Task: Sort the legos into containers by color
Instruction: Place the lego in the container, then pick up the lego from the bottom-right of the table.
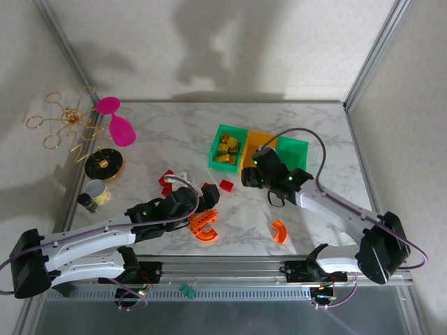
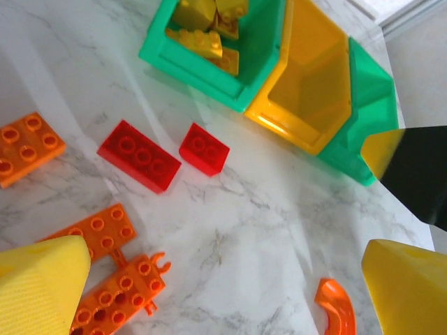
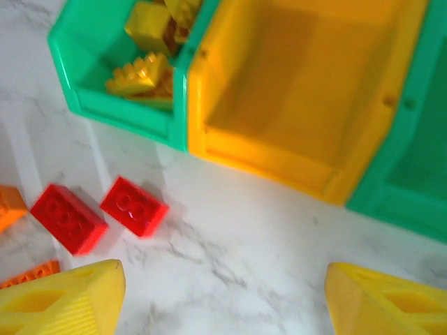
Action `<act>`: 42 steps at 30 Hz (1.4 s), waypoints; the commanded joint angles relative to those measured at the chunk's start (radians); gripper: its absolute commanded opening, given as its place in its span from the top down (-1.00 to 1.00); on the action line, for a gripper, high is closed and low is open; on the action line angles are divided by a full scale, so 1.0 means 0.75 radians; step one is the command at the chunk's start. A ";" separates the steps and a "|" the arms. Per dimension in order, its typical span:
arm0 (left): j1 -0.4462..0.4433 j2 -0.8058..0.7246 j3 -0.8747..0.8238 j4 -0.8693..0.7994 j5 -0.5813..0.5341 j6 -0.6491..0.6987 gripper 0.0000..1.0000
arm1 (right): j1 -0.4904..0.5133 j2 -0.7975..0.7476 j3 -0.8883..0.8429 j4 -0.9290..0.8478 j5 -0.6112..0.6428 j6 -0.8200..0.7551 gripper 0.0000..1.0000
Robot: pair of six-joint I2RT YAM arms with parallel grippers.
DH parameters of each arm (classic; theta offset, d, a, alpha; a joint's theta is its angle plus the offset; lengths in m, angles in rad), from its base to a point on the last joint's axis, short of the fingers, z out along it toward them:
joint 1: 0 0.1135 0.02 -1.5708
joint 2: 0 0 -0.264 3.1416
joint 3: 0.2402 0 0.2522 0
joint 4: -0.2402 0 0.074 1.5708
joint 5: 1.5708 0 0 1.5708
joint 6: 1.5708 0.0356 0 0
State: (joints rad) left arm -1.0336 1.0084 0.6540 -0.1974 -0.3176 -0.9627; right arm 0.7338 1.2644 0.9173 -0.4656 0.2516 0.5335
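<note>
Three bins stand in a row: a left green bin (image 1: 218, 148) holding yellow bricks (image 1: 228, 146), an empty yellow-orange bin (image 1: 260, 142) and a right green bin (image 1: 294, 153). Red bricks (image 2: 138, 155) (image 2: 203, 149) lie in front of them, with more red ones (image 1: 166, 179) further left. Orange bricks (image 2: 117, 293) (image 2: 24, 146) and an orange arch (image 2: 336, 314) lie nearer. My left gripper (image 2: 227, 279) hovers open over bare marble beside the orange bricks. My right gripper (image 3: 223, 293) is open and empty in front of the yellow-orange bin (image 3: 300, 91), right of two red bricks (image 3: 133, 206).
A pink goblet (image 1: 120, 125), a gold wire ornament (image 1: 66, 122), a black-and-gold disc (image 1: 105, 166) and a small jar (image 1: 93, 193) occupy the table's left side. A second orange arch (image 1: 205, 236) lies near the front edge. A right-arm finger (image 2: 412, 167) shows in the left wrist view.
</note>
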 commanded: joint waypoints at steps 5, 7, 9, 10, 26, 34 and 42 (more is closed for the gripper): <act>-0.132 0.032 -0.036 0.088 -0.059 -0.113 -0.99 | 0.044 -0.174 -0.182 -0.307 0.108 0.331 -0.60; -0.157 0.045 -0.039 0.107 -0.067 -0.120 -0.99 | 0.046 -0.202 -0.235 -0.349 0.118 0.400 -0.68; -0.175 0.060 -0.043 0.124 -0.069 -0.130 -0.99 | 0.046 -0.220 -0.279 -0.376 0.117 0.453 -0.74; -0.181 0.069 -0.044 0.132 -0.069 -0.136 -0.99 | 0.048 -0.225 -0.298 -0.388 0.115 0.478 -0.76; -0.215 0.040 -0.074 0.097 -0.119 -0.196 -0.99 | 0.213 -0.293 -0.530 -0.348 -0.042 0.813 -0.96; -0.214 -0.014 -0.105 0.068 -0.155 -0.236 -0.99 | 0.300 -0.259 -0.570 -0.274 -0.081 0.870 -0.90; -0.214 -0.031 -0.101 0.057 -0.173 -0.248 -0.99 | 0.351 -0.144 -0.516 -0.265 -0.026 0.834 -0.46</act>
State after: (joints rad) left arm -1.1843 1.0046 0.5800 -0.1211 -0.3981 -1.0996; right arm 0.9874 1.1427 0.5037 -0.6514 0.1970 1.1564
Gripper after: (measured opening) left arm 0.996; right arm 0.763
